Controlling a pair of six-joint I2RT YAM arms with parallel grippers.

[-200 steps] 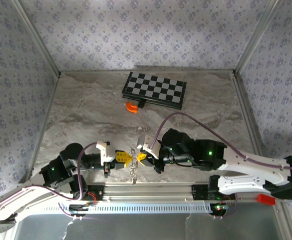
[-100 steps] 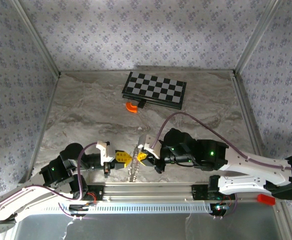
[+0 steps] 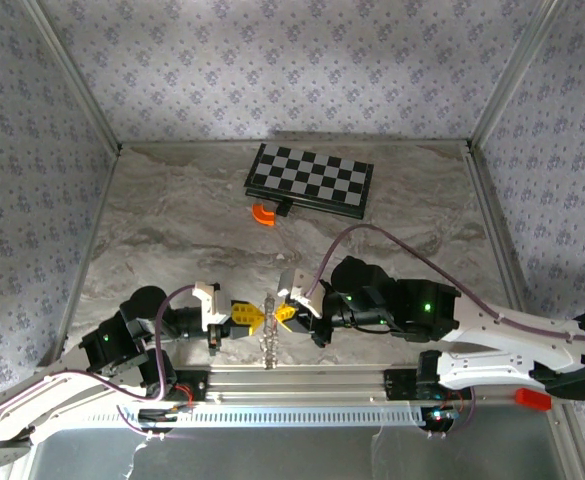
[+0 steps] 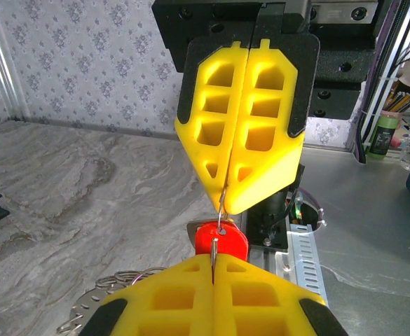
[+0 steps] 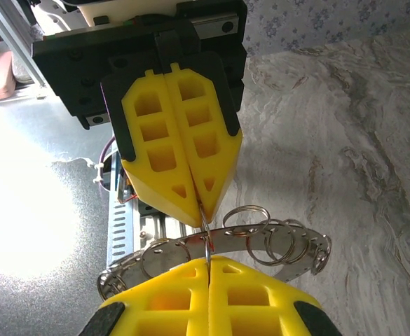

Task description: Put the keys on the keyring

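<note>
Top external view: close to the near edge of the table [image 3: 172,220], the left gripper [image 3: 255,317] and right gripper [image 3: 280,314] meet tip to tip. Both are pinched tight on the keyring [image 3: 268,312]. Left wrist view: the red key [image 4: 221,240] sits just behind the thin ring. Right wrist view: a curved silver band with small rings hangs below the tips.

Our arms fold inward well above the worktop's near edge; left gripper [image 3: 255,317] and right gripper [image 3: 280,315] meet tip to tip, both pinched on the thin silver keyring [image 4: 219,213].
</note>
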